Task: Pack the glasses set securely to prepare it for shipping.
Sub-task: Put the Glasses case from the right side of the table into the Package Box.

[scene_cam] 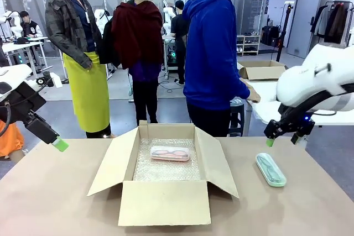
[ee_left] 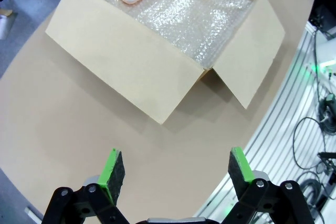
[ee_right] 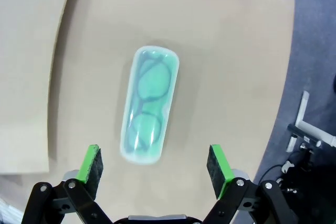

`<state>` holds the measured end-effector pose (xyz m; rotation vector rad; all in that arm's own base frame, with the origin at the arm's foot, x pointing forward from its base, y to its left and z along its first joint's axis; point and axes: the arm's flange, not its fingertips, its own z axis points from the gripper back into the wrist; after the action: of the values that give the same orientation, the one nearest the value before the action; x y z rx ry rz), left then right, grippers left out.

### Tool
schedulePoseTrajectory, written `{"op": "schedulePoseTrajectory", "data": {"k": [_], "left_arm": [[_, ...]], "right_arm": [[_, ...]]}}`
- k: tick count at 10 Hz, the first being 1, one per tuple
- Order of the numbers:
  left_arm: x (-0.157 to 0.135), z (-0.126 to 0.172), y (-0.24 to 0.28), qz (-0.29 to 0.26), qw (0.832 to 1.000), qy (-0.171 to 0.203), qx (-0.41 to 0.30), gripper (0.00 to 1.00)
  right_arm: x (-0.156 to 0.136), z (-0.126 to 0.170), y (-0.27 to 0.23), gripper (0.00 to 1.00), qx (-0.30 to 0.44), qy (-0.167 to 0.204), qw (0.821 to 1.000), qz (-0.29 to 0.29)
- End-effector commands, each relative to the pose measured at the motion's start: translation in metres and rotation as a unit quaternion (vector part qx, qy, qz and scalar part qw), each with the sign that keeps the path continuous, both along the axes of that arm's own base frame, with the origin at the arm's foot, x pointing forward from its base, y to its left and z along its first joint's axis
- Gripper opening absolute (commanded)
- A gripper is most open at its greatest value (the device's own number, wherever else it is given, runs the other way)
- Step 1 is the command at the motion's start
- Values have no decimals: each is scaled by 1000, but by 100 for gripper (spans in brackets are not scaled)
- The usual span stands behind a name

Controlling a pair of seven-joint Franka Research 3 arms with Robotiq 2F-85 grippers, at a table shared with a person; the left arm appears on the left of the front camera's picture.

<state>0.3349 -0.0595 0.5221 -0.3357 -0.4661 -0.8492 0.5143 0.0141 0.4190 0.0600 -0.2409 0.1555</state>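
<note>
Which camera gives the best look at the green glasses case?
The right wrist view: the mint-green case lies right under the open right tool, its frames plain through the plastic. The front view shows it small and slanted on the table beside the box.

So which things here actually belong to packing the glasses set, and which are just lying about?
Belong to the job:
pinkish case, on the bubble wrap inside the open cardboard box
mint-green case, on the table to that box's right

Just lying about:
second cardboard box, open, on the far white table
</note>
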Motion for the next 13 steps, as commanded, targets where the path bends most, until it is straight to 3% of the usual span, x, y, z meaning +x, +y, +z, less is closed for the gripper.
{"op": "schedulePoseTrajectory", "data": {"k": [1, 3, 5, 10, 12, 13], "left_arm": [[-1, 1, 1, -8, 1000, 1, -11, 100], [-1, 1, 1, -8, 1000, 1, -11, 100], [-1, 1, 1, -8, 1000, 1, -11, 100], [-1, 1, 1, -8, 1000, 1, -11, 100], [-1, 1, 1, -8, 1000, 1, -11, 100], [-1, 1, 1, -8, 1000, 1, -11, 100]], "right_arm": [[26, -33, 8, 100, -21, -9, 999, -31], [46, -70, 14, 100, -34, -12, 998, -43], [44, -88, 20, 100, -42, 2, 998, -47], [36, -93, 29, 100, -12, 24, 998, -58], [37, -98, 29, 94, -11, 38, 997, -66], [37, -99, 29, 85, -10, 43, 996, -72]]}}
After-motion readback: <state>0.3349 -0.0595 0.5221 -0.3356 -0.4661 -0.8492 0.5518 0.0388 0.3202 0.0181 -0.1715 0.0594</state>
